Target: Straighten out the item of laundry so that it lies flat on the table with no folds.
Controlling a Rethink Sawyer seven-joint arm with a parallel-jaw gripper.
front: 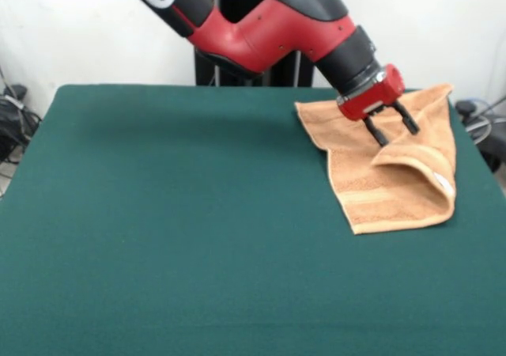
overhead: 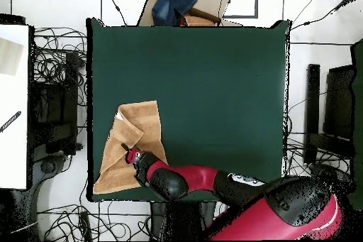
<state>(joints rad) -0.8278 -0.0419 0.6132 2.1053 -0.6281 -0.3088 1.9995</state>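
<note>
On the green table (front: 174, 213), the gripper (front: 391, 130) hangs with fingers spread, holding nothing. Under and right of it lies the soft, light terry towel (front: 387, 190), one corner folded over; I would pinch that flap's edge.

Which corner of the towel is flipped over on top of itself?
The corner by the white label on the towel is flipped, just below the open gripper in the front view. The other corners lie flat on the table.

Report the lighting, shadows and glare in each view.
Front view: even, soft light; faint shadow under the gripper on the towel; no glare on the green table. Overhead view: flat light, matte table, bright white surround, hardly any shadows.
</note>
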